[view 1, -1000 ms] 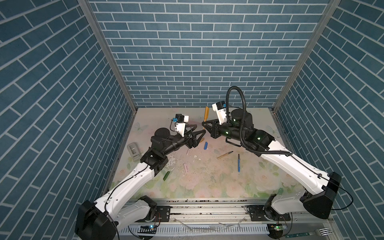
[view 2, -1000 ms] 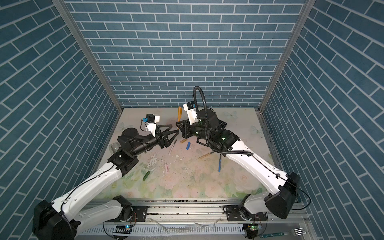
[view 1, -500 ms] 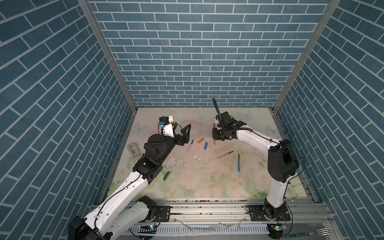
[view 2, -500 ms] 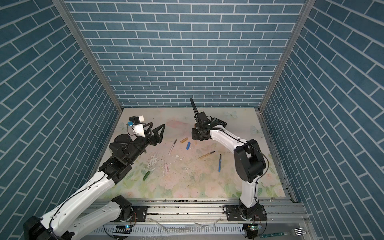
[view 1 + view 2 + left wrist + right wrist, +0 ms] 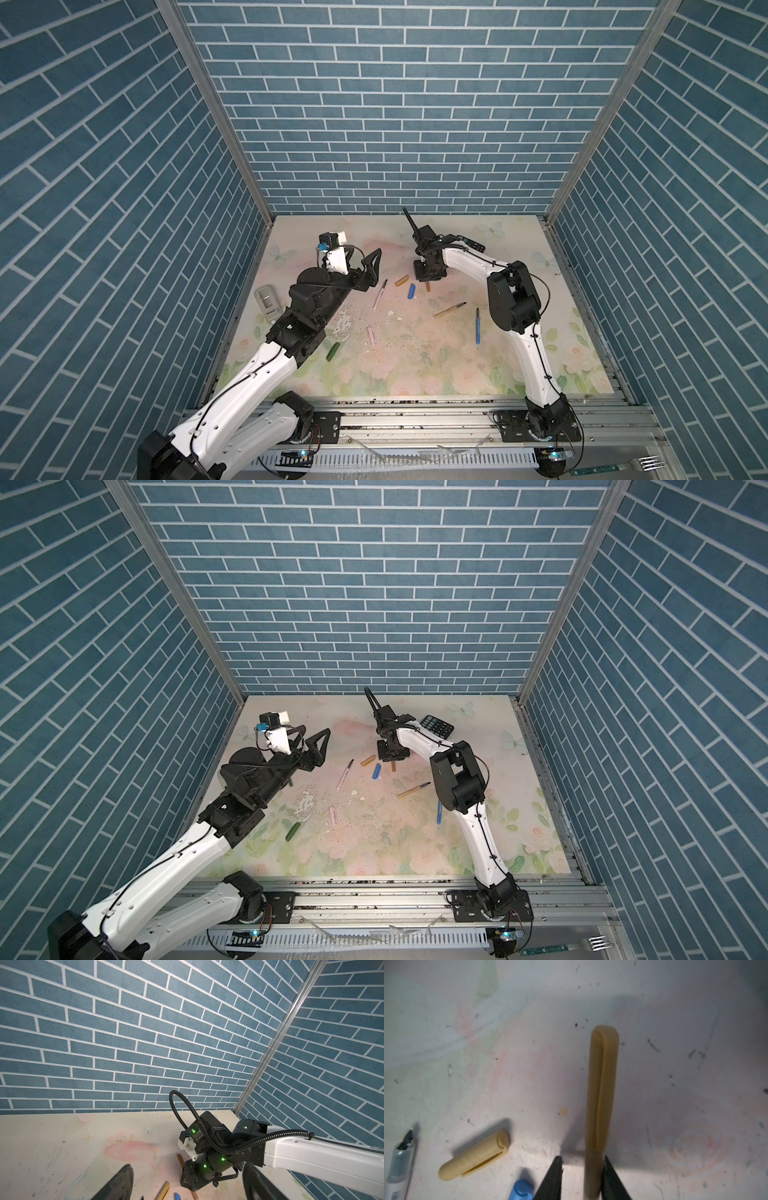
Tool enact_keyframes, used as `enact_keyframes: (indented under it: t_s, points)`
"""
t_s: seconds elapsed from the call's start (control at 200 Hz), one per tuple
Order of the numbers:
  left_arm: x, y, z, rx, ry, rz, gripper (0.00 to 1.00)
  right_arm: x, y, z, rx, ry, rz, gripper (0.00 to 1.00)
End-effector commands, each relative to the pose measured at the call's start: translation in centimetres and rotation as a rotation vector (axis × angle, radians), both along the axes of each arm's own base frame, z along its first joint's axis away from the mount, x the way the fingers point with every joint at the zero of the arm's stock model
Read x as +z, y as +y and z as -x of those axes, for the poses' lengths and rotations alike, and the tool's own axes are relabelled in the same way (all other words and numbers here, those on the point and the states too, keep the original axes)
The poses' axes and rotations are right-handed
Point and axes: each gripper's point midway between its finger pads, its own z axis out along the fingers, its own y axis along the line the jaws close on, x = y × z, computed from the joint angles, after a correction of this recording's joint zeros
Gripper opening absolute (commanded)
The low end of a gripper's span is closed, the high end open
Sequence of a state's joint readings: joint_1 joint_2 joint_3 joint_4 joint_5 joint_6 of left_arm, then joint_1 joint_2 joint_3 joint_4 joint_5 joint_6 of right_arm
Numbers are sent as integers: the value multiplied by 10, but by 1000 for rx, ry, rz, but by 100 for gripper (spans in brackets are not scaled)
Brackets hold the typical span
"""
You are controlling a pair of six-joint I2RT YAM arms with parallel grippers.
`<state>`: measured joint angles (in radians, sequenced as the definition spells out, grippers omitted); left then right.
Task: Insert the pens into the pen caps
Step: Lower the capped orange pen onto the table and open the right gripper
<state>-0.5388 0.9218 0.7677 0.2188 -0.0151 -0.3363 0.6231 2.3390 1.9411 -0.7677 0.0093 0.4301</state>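
- The right gripper [image 5: 428, 280] points straight down at the table [image 5: 415, 374], close to the middle and toward the far side
- Its jaws are a little way apart
- In the right wrist view, one finger [image 5: 611, 1178] touches the brown pen [image 5: 592, 1174]
- The other finger [image 5: 553, 1178] has a gap next to the pen, so the pen is not squeezed
- The brown pen sits between those jaws, and the brown cap [image 5: 604, 1084] is on its end
- The tan cap [image 5: 401, 281] lies just left of the right gripper
- The blue cap [image 5: 411, 291] lies just beside the tan cap, a bit nearer, and they do not touch
- The white-pink pen [image 5: 379, 294] lies left of those two caps, with its dark tip bare and pointing to the far side
- The tan pen [image 5: 449, 309] lies nearer and to the right, with no cap on, and its tip points right
- The blue pen [image 5: 477, 326] lies right of the tan pen, with no cap on, and its tip points far
- The pink cap [image 5: 372, 336] lies nearer than the white-pink pen
- The green cap [image 5: 333, 351] lies left of the pink cap, close to the left arm
- The left gripper [image 5: 368, 261] is up in the air on the left, with its jaws wide apart and nothing in them
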Motion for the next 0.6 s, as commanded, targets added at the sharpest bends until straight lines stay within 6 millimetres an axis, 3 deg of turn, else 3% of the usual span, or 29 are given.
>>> enact_keyframes:
  t_s: [0.0,0.27,0.415,0.595]
  points:
    - [-4,-1,-2,-11,3,3,84,5,-13,4,8,19,69,37]
    - [-10,-2,-7,-14,26,1,84,45,-9,4,-6,-23,-6,42]
    - [-12,-5,-8,-26,33,0,84,42,-20,3,-10,-16,47,45]
    - [-11,-7,-8,-36,33,3,84,39,-20,4,-9,3,56,47]
